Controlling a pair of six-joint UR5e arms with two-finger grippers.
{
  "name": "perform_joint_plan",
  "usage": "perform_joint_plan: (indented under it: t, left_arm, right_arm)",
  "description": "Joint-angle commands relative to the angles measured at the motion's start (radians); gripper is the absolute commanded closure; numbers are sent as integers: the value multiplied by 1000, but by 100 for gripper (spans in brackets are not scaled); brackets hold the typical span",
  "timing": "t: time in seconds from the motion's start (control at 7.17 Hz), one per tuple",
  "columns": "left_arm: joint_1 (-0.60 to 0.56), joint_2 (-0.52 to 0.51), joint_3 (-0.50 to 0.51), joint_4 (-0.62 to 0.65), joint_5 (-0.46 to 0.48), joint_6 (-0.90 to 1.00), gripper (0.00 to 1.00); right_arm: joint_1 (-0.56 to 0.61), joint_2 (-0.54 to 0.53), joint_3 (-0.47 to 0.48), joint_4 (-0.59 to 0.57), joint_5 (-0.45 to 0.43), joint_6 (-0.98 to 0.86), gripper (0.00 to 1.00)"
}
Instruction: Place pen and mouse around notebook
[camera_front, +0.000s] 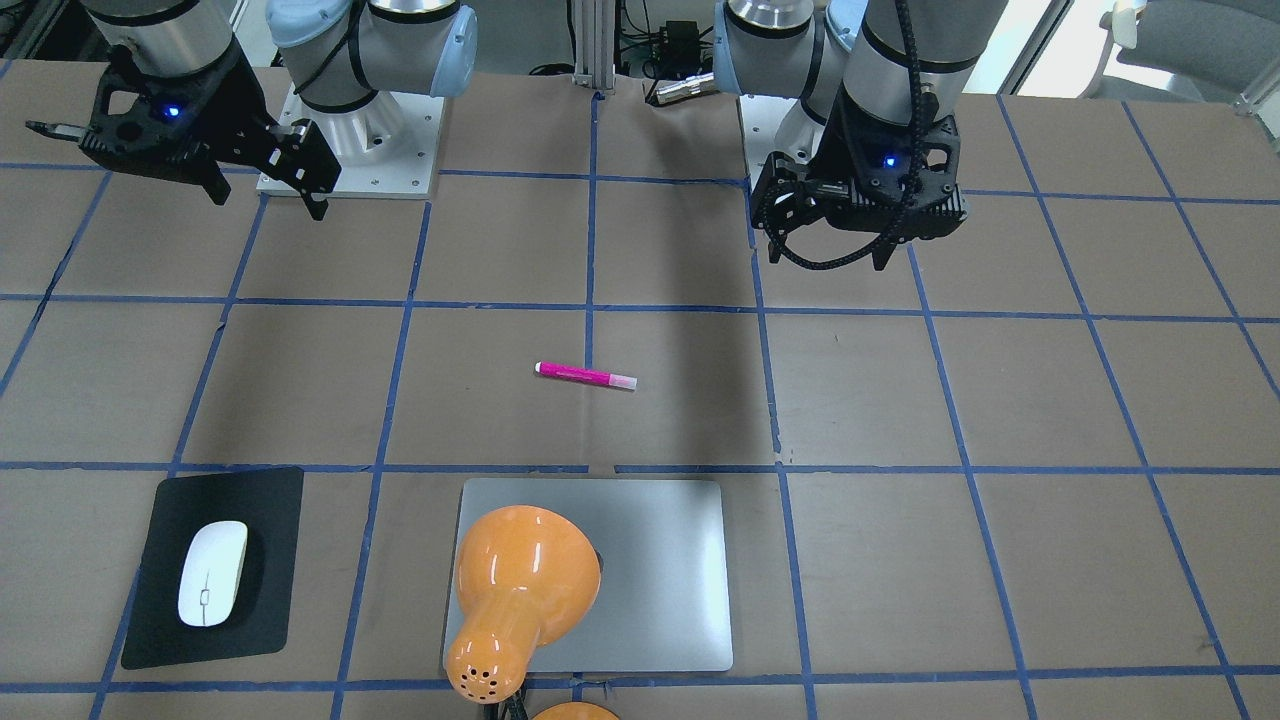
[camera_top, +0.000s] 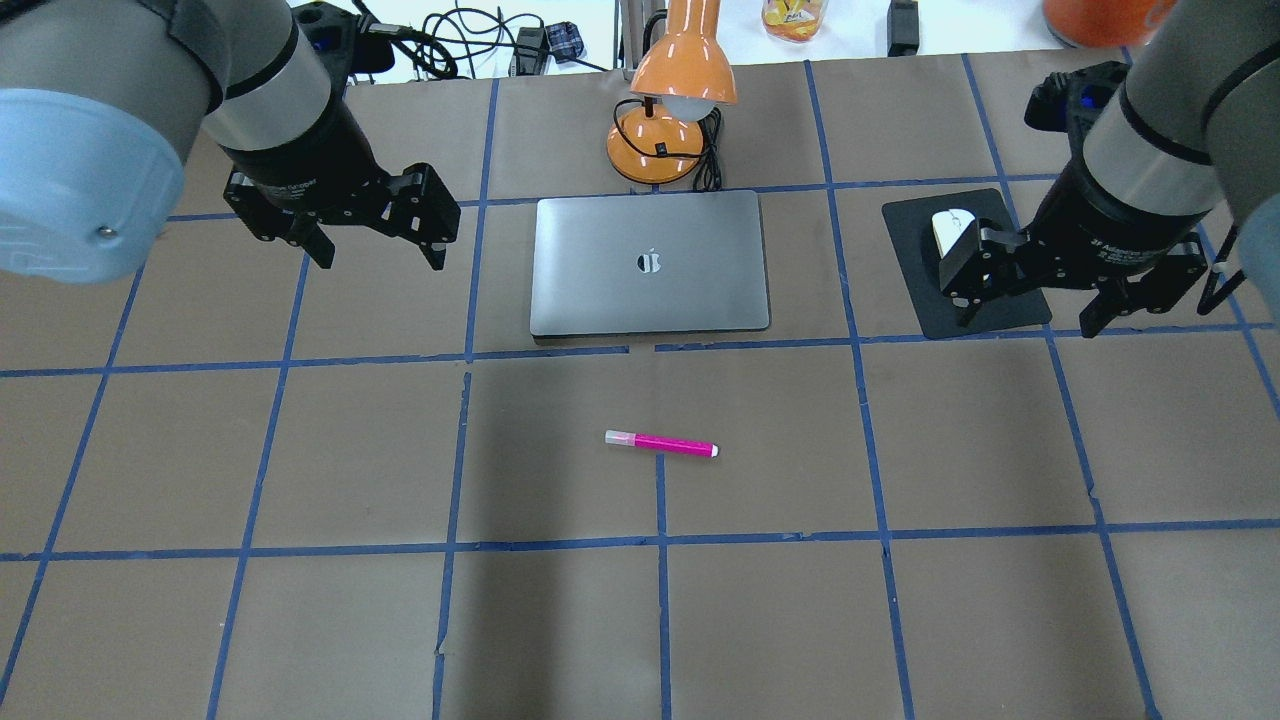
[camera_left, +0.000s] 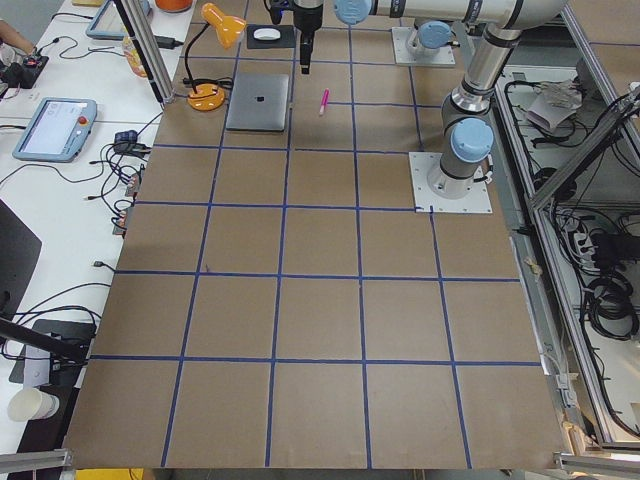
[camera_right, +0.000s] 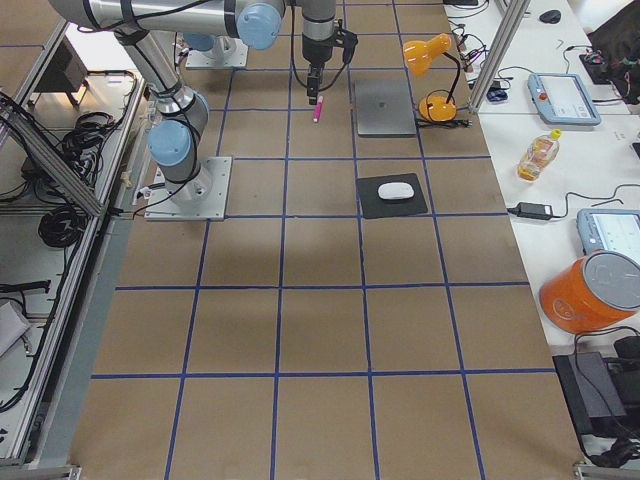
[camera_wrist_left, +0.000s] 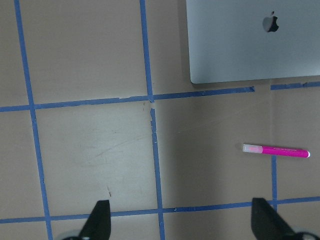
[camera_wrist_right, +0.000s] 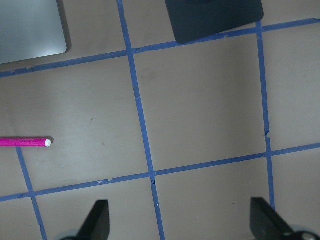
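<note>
The slim magenta-pink pen with a pale cap (camera_top: 661, 443) lies flat near the middle of the surface. It is well apart from the large silver-grey metal notebook (camera_top: 650, 262), which sits toward the far edge. The small glossy white mouse (camera_front: 212, 573) rests on a thin black mat (camera_front: 275, 560) on the robot's right of the notebook.

The left arm's fingers (camera_top: 434, 250) and the right arm's fingers (camera_top: 966, 305) hang spread apart and empty.

The pen is low and round, so a slightly off-centre pinch would likely roll it or squirt it out. The mouse's slick curved shell may slip, or drag the mat along. The orange desk lamp (camera_front: 520, 580) overhangs the notebook's far edge, so an arm reaching there could strike it.
</note>
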Motion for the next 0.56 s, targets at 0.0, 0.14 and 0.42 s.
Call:
perform_joint_plan:
  t: [0.0, 0.14, 0.42]
  left_arm:
    - [0, 1, 0, 0, 0, 0, 0]
    - [0, -1, 0, 1, 0, 0, 0]
    - [0, -1, 0, 0, 0, 0, 0]
  right_arm:
    - [2, 55, -83, 36, 0, 0, 0]
    - [3, 68, -88, 33, 11, 2, 0]
    - [26, 69, -85, 30, 15, 3, 0]
